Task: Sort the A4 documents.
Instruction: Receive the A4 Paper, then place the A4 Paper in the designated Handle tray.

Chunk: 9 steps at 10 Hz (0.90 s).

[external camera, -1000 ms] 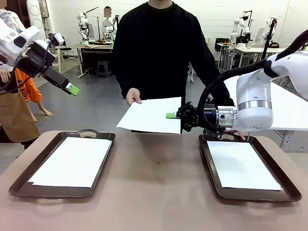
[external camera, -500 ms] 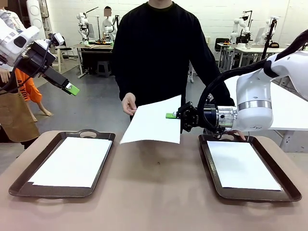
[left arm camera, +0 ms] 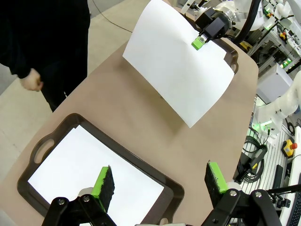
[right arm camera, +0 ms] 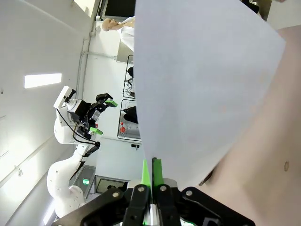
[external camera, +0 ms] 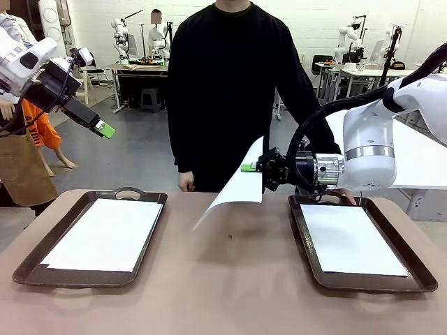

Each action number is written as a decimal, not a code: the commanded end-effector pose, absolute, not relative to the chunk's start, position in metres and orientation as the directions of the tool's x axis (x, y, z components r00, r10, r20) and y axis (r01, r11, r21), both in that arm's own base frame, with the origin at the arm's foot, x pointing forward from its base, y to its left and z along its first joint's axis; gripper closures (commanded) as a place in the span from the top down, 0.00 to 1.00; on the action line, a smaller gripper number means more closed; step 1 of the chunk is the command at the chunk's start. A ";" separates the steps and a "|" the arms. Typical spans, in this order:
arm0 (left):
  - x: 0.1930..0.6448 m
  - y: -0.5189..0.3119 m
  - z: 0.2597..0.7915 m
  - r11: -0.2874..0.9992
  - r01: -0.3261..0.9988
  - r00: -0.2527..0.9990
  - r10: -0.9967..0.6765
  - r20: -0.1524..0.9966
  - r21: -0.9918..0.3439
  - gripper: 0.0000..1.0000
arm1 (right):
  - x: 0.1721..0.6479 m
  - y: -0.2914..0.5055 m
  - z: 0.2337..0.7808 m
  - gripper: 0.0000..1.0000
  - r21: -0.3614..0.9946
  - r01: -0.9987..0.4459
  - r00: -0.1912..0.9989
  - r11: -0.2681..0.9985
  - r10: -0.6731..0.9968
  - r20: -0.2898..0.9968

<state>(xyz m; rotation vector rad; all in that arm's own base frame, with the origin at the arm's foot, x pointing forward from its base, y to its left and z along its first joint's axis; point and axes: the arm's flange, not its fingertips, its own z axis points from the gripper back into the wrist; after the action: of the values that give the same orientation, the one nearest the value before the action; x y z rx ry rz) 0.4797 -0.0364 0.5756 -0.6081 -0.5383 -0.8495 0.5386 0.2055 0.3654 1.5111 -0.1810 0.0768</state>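
My right gripper is shut on the edge of a white A4 document, above the table between the two trays. The sheet droops to the left, its free corner close to the tabletop. The left wrist view shows this sheet curling down from the right gripper. In the right wrist view the pinched paper rises from the closed fingertips. My left gripper hangs open, high at the left, above the left tray's sheet; its jaws stand wide apart with nothing between them.
Two dark brown trays lie on the table, the left tray and the right tray, each holding a white sheet. A person in black stands at the far edge with one hand lowered. The other hand is near the right tray's handle.
The person has let go of the sheet and dropped the hand to the side. The sheet's free side has sagged down toward the table. Neither arm has moved.
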 end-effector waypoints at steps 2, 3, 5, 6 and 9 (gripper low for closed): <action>0.479 -0.036 0.576 0.513 0.813 0.550 -0.521 0.653 -0.274 1.00 | 0.539 0.205 0.365 0.00 0.985 -0.161 0.984 0.063 -0.067 0.165; 0.479 -0.036 0.576 0.513 0.813 0.550 -0.521 0.653 -0.274 1.00 | 0.539 0.205 0.365 0.00 0.985 -0.161 0.984 0.063 -0.067 0.165; 0.479 -0.036 0.576 0.513 0.813 0.550 -0.521 0.653 -0.274 1.00 | 0.539 0.205 0.365 0.00 0.985 -0.161 0.984 0.063 -0.067 0.165; 0.479 -0.036 0.576 0.513 0.813 0.550 -0.521 0.653 -0.274 1.00 | 0.539 0.205 0.365 0.00 0.985 -0.161 0.984 0.063 -0.067 0.165; 0.479 -0.036 0.576 0.513 0.813 0.550 -0.521 0.653 -0.274 1.00 | 0.539 0.205 0.365 0.00 0.985 -0.161 0.984 0.063 -0.067 0.165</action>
<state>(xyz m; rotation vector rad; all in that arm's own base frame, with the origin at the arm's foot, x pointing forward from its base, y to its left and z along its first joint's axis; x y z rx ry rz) 0.4797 -0.0364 0.5756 -0.6081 -0.5383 -0.8495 0.5387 0.2055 0.3654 1.5111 -0.1810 0.0767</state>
